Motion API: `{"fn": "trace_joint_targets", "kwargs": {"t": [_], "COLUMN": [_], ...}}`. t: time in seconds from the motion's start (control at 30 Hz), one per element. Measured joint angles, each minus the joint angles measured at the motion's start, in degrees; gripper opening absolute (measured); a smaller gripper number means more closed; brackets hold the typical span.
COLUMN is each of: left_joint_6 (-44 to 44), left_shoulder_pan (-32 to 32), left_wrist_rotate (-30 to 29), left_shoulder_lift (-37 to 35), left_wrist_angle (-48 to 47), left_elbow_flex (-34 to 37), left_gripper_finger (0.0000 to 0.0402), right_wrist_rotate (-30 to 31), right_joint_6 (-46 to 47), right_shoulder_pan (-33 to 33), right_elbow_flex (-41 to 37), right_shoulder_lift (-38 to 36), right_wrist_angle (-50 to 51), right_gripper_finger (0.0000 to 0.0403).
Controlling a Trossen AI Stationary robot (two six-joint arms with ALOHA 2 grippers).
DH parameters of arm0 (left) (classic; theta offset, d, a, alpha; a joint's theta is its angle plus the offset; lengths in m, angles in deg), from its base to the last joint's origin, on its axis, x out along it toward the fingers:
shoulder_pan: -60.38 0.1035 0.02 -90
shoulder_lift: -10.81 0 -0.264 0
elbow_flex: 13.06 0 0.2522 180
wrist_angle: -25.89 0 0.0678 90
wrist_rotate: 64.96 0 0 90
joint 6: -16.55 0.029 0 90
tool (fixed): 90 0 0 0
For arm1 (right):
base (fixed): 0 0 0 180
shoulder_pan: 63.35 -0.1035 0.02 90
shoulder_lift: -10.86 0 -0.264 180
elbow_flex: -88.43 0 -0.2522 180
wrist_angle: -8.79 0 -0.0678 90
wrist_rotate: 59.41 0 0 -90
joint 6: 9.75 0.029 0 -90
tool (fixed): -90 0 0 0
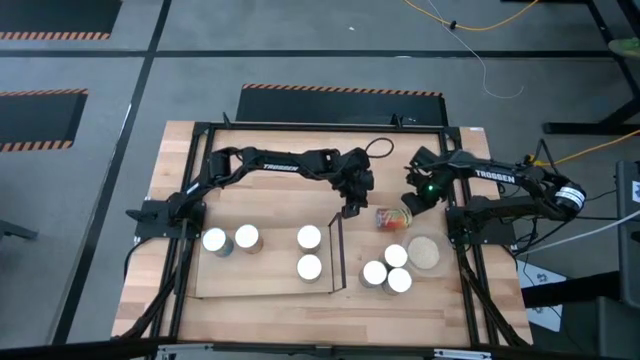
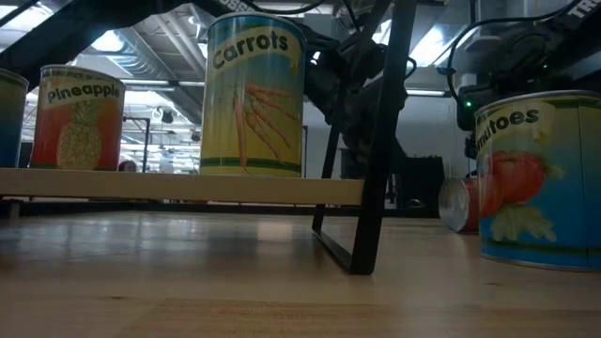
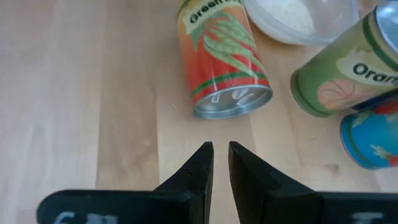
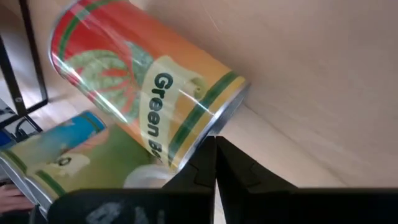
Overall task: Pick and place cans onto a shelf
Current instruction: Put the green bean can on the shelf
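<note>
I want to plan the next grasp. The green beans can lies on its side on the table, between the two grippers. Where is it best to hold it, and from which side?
Grip the green beans can across its curved label wall at mid-length, coming straight down from above. It lies tipped on the tabletop with its ends facing sideways, so the round flanks are the free opposite faces. The right gripper, fingers shut, looks closest.

Green-bean can – red-orange label, green bands, silver end | carrot can – yellow, blue top | pineapple can – red | dish beige | shelf frame black
</note>
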Motion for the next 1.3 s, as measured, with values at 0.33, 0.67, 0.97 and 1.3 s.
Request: {"fn": "trace_joint_targets", "kwargs": {"t": [0.33,0.67,0.97,1.3], "left_joint_6": [1.97,2.91,3.52,3.5], "left_shoulder_pan": [-1.36,-3.99,-4.63,-4.57], "left_wrist_rotate": [0.11,0.27,-2.84,-10.01], "left_shoulder_lift": [0.0,2.72,3.65,3.65], "left_wrist_angle": [-2.45,-2.87,-0.45,-0.92], "left_elbow_flex": [0.0,0.2,0.04,0.04], "left_gripper_finger": [0.0043,0.0043,0.0043,0.0043], "right_wrist_rotate": [0.0,0.03,-0.68,-5.02], "right_joint_6": [3.95,5.44,6.46,6.6], "right_shoulder_pan": [-2.91,-4.57,-4.96,-4.96], "right_elbow_flex": [0.0,0.0,0.0,0.02], "right_shoulder_lift": [0.0,-0.02,-0.02,-0.02], "right_wrist_angle": [-5.24,-8.33,-11.66,-15.74], "right_gripper_finger": [0.001,0.001,0.001,0.001]}}
